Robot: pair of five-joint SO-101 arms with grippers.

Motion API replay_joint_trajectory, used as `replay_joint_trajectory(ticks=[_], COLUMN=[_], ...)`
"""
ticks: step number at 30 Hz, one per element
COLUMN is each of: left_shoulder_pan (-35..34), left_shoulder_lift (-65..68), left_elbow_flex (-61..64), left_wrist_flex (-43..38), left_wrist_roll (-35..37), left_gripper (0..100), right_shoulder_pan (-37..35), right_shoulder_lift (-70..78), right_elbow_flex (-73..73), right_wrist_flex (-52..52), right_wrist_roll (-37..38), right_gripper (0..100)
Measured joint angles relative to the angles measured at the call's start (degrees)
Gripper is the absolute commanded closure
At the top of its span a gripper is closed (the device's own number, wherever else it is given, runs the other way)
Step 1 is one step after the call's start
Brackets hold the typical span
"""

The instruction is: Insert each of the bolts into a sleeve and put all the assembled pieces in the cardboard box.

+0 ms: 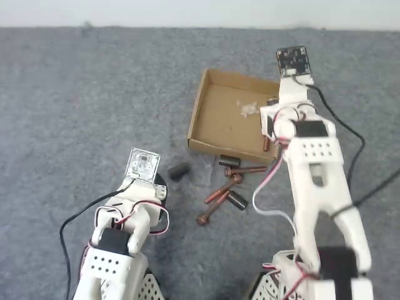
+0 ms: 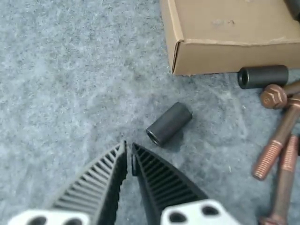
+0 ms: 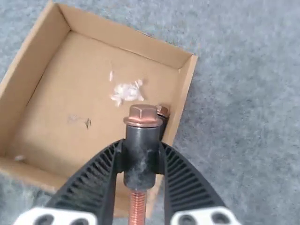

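Even, diffuse light covers the grey tabletop point(image 1: 75, 94), bright and flat. Shadows are soft and short: one under the loose sleeve point(image 2: 169, 123), one at the foot of the cardboard box point(image 2: 225, 51) wall. The copper bolts point(image 2: 276, 150) carry only dull highlights.

One camera overhead, one on each wrist.
High view looks down on the counter point(image 1: 62, 94); both wrist views sit close, sharing the cardboard box point(image 2: 225, 47).

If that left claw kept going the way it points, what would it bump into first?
Probably the black sleeve lying ahead of the left gripper, though slightly off its line; the cardboard box lies beyond.
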Motion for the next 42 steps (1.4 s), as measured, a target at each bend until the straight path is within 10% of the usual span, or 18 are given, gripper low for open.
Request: replay_joint_trajectory(ticks=[32, 42], left_shoulder_pan=[0.0, 0.0], left_shoulder_lift=[0.0, 0.0], left_elbow_flex=[0.0, 0.0], left_wrist_flex=[0.0, 0.0], left_wrist_roll=[0.0, 0.0], left_gripper=[99, 99], right_shoulder_pan=[-2.73, -2.9], right_shoulder_lift=[36.48, 36.66], right_elbow_flex=[-25.85, -26.64], right_wrist_flex=[5.71, 5.71], right_wrist_roll=[-16.97, -16.97], right_gripper=[87.6, 99.3])
